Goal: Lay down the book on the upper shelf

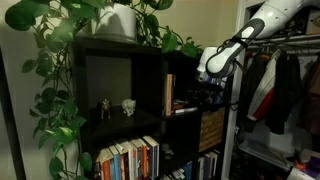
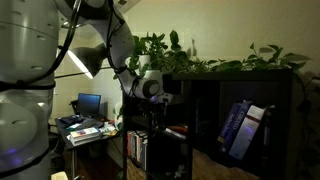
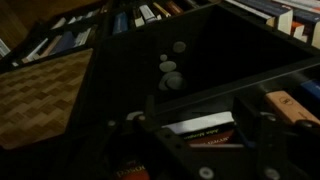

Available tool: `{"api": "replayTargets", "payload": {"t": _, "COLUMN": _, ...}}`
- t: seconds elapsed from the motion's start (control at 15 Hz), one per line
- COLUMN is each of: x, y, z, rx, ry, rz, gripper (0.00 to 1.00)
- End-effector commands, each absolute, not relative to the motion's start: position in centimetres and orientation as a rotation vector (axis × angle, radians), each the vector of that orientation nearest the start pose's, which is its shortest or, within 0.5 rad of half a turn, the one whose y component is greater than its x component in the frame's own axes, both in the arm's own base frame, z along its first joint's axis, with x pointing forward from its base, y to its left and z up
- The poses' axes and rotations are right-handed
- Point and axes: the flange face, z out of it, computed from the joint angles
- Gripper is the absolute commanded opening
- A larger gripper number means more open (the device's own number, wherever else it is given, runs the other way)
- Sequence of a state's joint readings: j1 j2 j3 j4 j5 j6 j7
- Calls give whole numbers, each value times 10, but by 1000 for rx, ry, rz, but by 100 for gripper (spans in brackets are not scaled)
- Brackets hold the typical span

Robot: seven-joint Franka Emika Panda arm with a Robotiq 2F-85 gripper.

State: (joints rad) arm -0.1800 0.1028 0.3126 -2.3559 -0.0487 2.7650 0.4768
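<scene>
The upper shelf [image 1: 184,70] is the narrow dark compartment of the black-brown bookcase. My gripper [image 1: 207,95] hangs at its front opening; it also shows in an exterior view [image 2: 155,118]. In the wrist view the gripper [image 3: 196,121] has its fingers spread wide. The book [image 3: 205,131], with a red cover and pale page edges, lies between and beyond them. In an exterior view the book [image 2: 177,130] is a flat reddish shape low at the compartment's front. A thin pale-and-orange-spined book [image 1: 168,92] stands against the compartment's side wall.
Small figurines [image 1: 115,105] stand in the wider compartment beside it. A woven basket [image 1: 212,128] sits in a compartment diagonally below the upper shelf, and rows of books [image 1: 130,160] fill the lower shelves. Plants [image 1: 60,60] trail over the top. Clothes [image 1: 275,85] hang beside the bookcase.
</scene>
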Motion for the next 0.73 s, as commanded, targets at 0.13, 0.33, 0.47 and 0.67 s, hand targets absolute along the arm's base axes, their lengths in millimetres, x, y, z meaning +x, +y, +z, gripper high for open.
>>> {"api": "replayTargets", "payload": {"t": 0.13, "x": 502, "y": 52, "z": 361, "rx": -3049, "ry": 377, "rz": -257, "gripper": 100}}
{"api": "replayTargets", "payload": {"t": 0.33, "x": 495, "y": 44, "z": 372, "rx": -3093, "ry": 317, "rz": -204, "gripper": 100}}
{"api": "replayTargets", "payload": {"t": 0.47, "x": 509, "y": 45, "z": 365, "rx": -3072, "ry": 364, "rz": -237, "gripper": 100}}
{"api": "replayTargets", "payload": {"t": 0.67, "x": 509, "y": 45, "z": 361, "rx": -3073, "ry": 364, "rz": -226, "gripper": 100}}
